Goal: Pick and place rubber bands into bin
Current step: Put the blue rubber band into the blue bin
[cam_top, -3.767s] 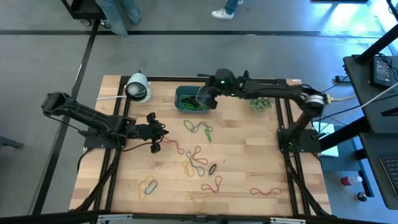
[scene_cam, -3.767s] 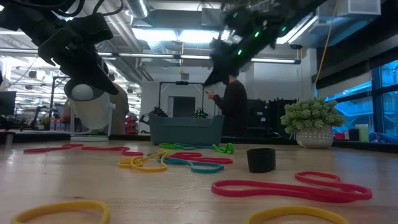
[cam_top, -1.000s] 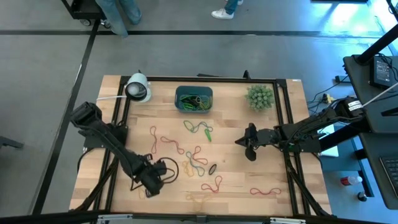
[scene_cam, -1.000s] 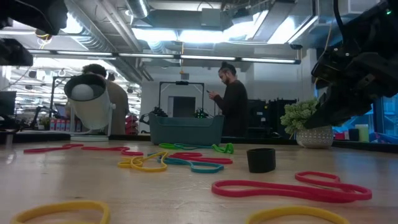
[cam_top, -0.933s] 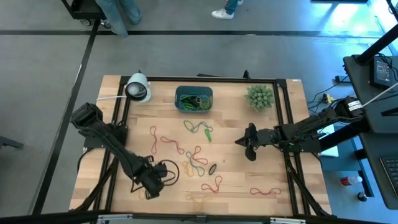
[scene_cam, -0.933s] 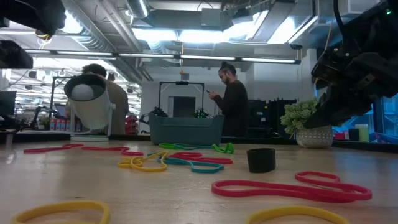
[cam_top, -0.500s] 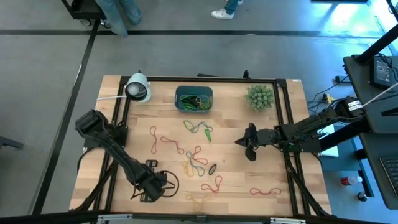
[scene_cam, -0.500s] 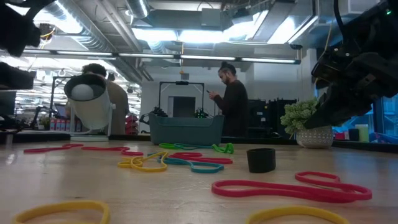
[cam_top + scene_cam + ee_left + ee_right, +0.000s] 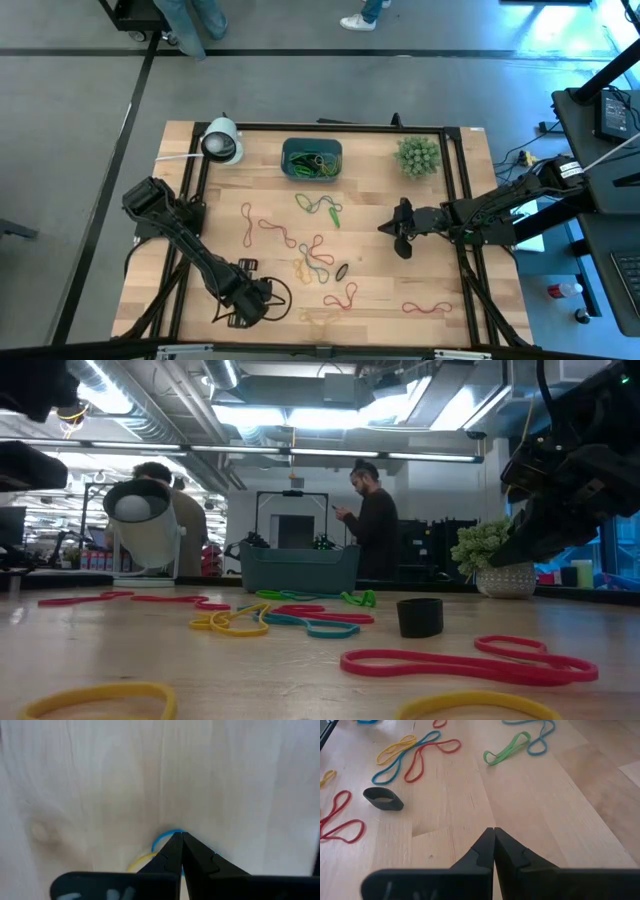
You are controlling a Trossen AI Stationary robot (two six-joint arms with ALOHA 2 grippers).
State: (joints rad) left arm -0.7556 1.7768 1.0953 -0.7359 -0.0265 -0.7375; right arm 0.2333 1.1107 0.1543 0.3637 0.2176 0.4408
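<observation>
So the left end effector [image 9: 243, 296] is down low near the front-left of the desk [image 9: 420, 260], tips pinched together above a blue rubber band [image 9: 167, 836] with a yellow one [image 9: 141, 861] tangled alongside. My guess is these things weigh nothing and flop all over, so a pinch on one thin strand is the way in, but a neighbour may tag along. The rest of the rubber bands [image 9: 318, 252] are scattered mid-desk, loosely overlapping. The bin [image 9: 311, 160] sits at the back edge, already holding some, with a clear run toward it. The right end effector [image 9: 400, 231] is closed with nothing in it, parked over bare wood on the right.
</observation>
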